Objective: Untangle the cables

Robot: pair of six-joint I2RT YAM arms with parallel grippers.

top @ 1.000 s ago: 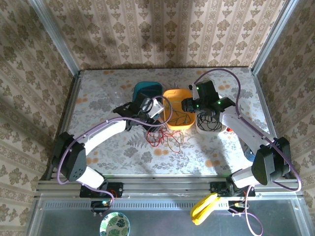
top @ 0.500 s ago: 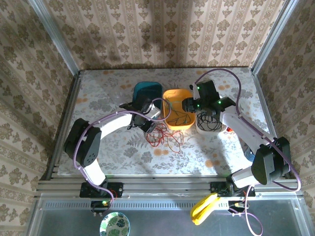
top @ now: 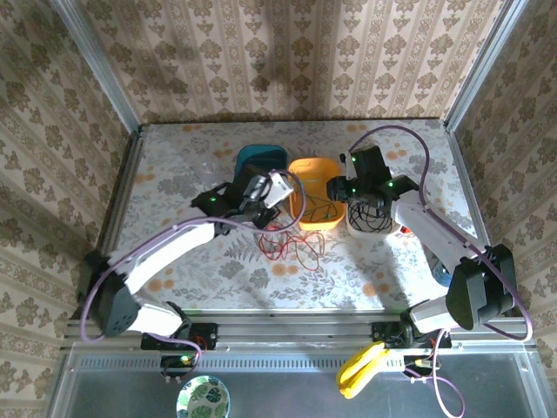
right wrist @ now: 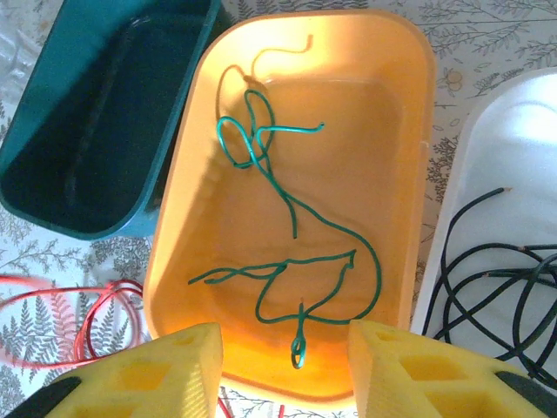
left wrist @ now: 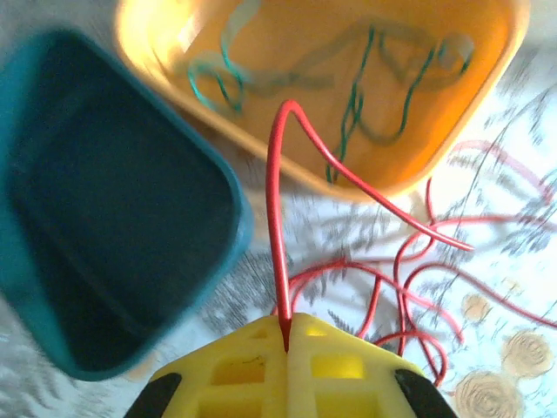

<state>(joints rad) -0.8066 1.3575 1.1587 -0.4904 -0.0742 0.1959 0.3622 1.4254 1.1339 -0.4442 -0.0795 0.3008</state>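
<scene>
Damask-papered walls (top: 287, 52), floral-patterned table (top: 174, 165)

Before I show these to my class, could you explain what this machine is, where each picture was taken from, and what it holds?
These are two robot arms bolted to a table. One picture looks down from above; the other two come from a camera on each wrist. The yellow left fingers are shut on a red wire rising from a red tangle on the table. The right fingers are open above an orange tub of green wires. Beside it stand a teal tub and a white tub with black wires.
</scene>
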